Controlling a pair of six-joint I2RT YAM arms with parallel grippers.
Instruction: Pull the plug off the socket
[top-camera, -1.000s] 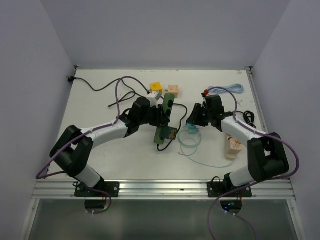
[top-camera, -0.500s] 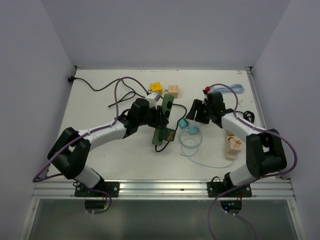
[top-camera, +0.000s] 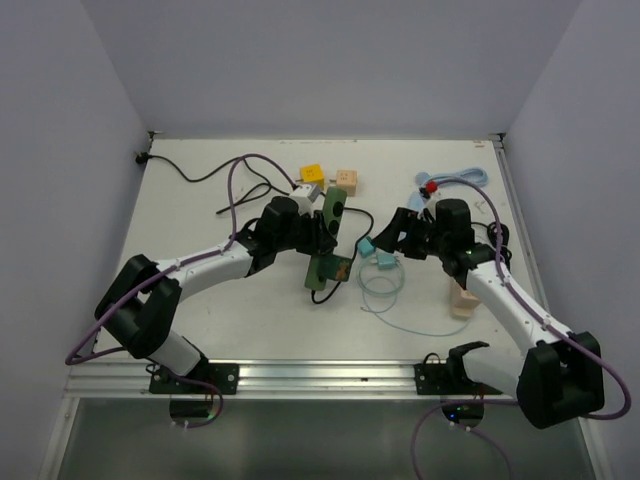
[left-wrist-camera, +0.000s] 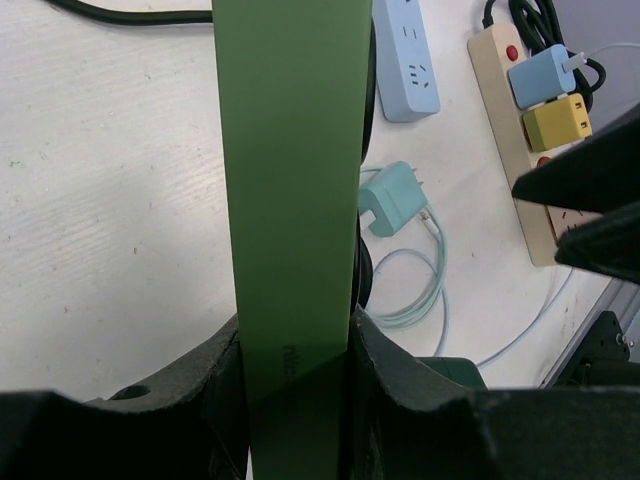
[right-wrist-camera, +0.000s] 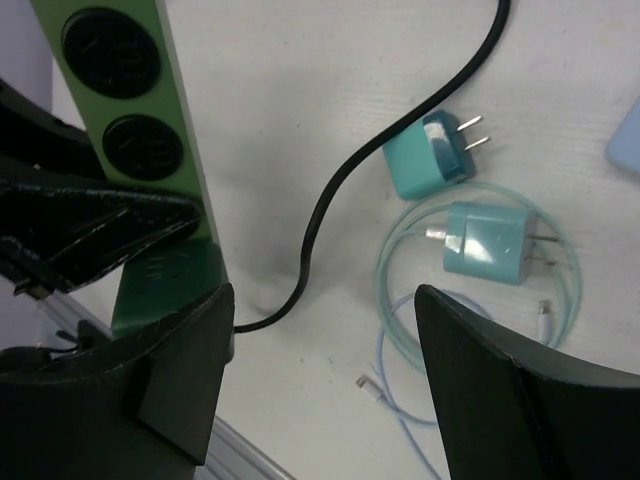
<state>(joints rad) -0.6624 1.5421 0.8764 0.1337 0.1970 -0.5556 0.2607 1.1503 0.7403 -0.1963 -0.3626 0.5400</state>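
Socket (right-wrist-camera: 185, 190) outlets (right-wrist-camera: 135, 147) face right wrist; left wrist sees blank side.

A white table (top-camera: 200, 300) is carrying a teal plug (right-wrist-camera: 428, 157) just ahead of the open right gripper (right-wrist-camera: 325, 292). A second teal plug (right-wrist-camera: 487, 243) is lying beside it on a coiled teal cable (right-wrist-camera: 381, 268). A black cord (right-wrist-camera: 312, 235) is curving past nearer the gripper.
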